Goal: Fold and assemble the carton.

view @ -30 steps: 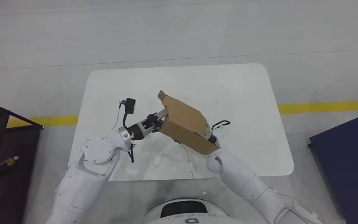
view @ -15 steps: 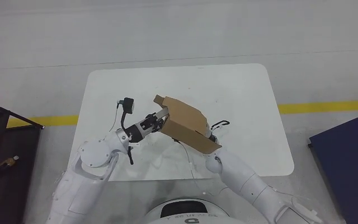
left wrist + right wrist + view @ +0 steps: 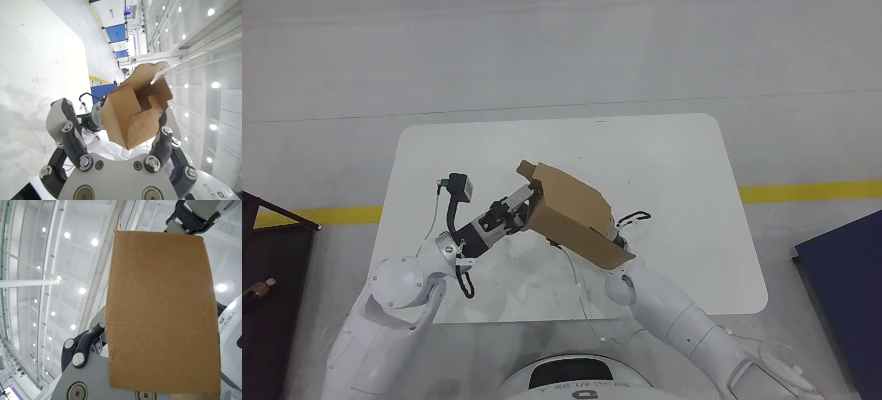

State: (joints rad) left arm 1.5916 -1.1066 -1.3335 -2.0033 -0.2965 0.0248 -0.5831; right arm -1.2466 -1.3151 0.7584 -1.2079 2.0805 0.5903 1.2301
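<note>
- Left tool (image 3: 114, 111) stood open, its fingers spread wide to either side of the carton's (image 3: 132, 117) flapped end. One finger (image 3: 164, 121) touched the cardboard edge; the other (image 3: 62, 111) stood apart from it.
- Right tool (image 3: 99, 111) was clamped on the carton at the opposite end, with its fingers mostly hidden behind the brown cardboard.
- The carton was held off the tabletop (image 3: 672, 170), tilted, above the tabletop's middle and between the two arms in the top view.
- At the end facing the left tool, the flaps were partly folded inward, one flap stuck up loose, and the inside was visible.
- In the right wrist view, a plain broad panel with one crease across it lay close over the tool's body.
- A yellow line (image 3: 812, 190) ran across the floor beyond the tabletop's right edge.
</note>
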